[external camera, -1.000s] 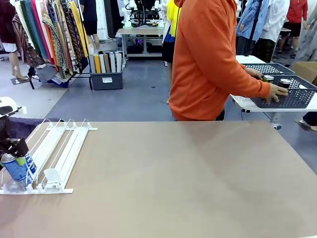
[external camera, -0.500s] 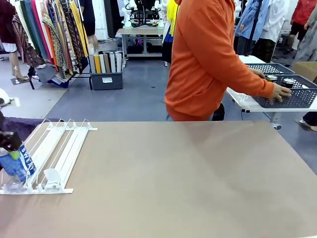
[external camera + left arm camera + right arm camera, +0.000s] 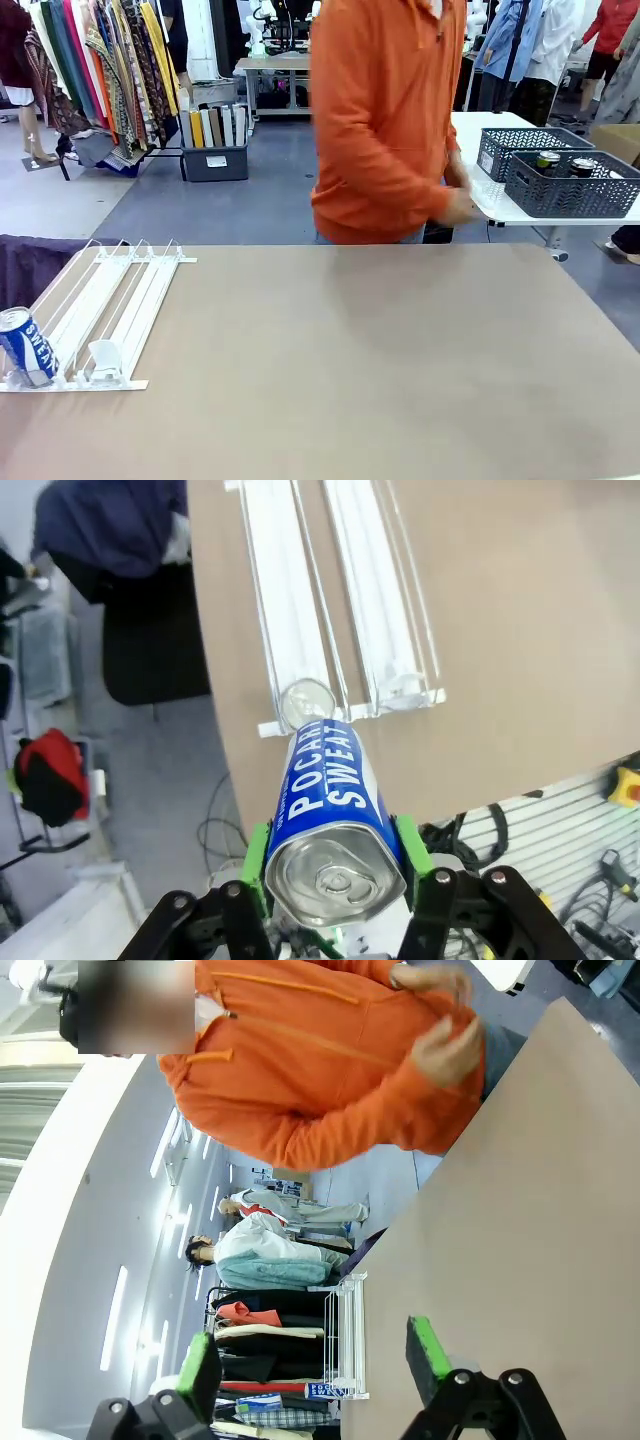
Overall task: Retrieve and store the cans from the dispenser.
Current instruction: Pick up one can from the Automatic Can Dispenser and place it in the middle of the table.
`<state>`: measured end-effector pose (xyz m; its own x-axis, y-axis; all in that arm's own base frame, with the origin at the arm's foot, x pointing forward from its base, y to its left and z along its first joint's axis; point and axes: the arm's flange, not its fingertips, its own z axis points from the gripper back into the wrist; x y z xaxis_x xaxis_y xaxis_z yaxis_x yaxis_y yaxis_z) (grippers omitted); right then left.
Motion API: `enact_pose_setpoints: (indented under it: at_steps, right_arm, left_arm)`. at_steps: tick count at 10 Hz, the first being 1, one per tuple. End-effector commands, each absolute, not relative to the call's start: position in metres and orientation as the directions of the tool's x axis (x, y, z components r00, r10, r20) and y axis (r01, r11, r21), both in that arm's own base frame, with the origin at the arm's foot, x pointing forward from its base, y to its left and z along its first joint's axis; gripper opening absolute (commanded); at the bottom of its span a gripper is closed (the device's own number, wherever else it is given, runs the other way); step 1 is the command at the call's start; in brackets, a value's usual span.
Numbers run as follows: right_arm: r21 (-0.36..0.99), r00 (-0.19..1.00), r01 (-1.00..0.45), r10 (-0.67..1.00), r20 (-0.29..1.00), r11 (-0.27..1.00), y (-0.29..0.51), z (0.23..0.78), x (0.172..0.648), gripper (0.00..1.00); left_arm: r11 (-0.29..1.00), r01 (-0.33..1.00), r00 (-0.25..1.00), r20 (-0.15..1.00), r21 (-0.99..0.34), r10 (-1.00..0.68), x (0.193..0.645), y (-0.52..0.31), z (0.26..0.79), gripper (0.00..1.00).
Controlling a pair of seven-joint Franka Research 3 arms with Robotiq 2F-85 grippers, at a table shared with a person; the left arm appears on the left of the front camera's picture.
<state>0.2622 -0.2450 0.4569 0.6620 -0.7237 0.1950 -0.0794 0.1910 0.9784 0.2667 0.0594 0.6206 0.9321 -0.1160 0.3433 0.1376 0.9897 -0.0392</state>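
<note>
One blue can (image 3: 335,800) pinched in left gripper (image 3: 337,862) near table (image 3: 500,680) edge | right gripper (image 3: 312,1358) fingers spread wide

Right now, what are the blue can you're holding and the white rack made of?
The blue can in the left gripper looks like thin metal: shiny silver top with a pull tab, glossy printed side. The dispenser looks like smooth white plastic, though painted metal is possible.
</note>
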Motion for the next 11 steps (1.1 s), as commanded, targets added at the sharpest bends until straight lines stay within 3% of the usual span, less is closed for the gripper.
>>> enact_pose_setpoints:
  at_steps: [1, 3, 4, 8, 10, 11]
  right_arm:
    - [0.977, 0.655, -0.102, -0.727, 0.207, 0.187, -0.244, 0.459, 0.264, 1.00]
    - [0.977, 0.655, -0.102, -0.727, 0.207, 0.187, -0.244, 0.459, 0.264, 1.00]
    - [0.977, 0.655, -0.102, -0.727, 0.207, 0.187, -0.244, 0.459, 0.264, 1.00]
    - [0.977, 0.655, -0.102, -0.727, 0.207, 0.187, -0.244, 0.459, 0.264, 1.00]
    - [0.977, 0.655, -0.102, -0.727, 0.207, 0.187, -0.244, 0.459, 0.264, 1.00]
    - [0.977, 0.655, -0.102, -0.727, 0.207, 0.187, -0.244, 0.459, 0.264, 1.00]
  left_arm:
    - [0.994, 0.095, 0.914, 0.401, -0.053, -0.066, 0.271, 0.080, 0.630, 0.00]
    - [0.993, 0.061, 0.944, 0.329, -0.106, -0.023, 0.282, 0.096, 0.618, 0.00]
    - [0.992, 0.103, 0.922, 0.381, -0.067, -0.070, 0.264, 0.080, 0.633, 0.00]
    - [0.993, 0.095, 0.930, 0.363, -0.076, -0.061, 0.269, 0.085, 0.627, 0.00]
    - [0.965, 0.169, 0.872, 0.487, -0.201, -0.051, 0.287, 0.015, 0.621, 0.00]
    - [0.949, 0.266, 0.843, 0.519, -0.170, -0.143, 0.300, -0.036, 0.617, 0.00]
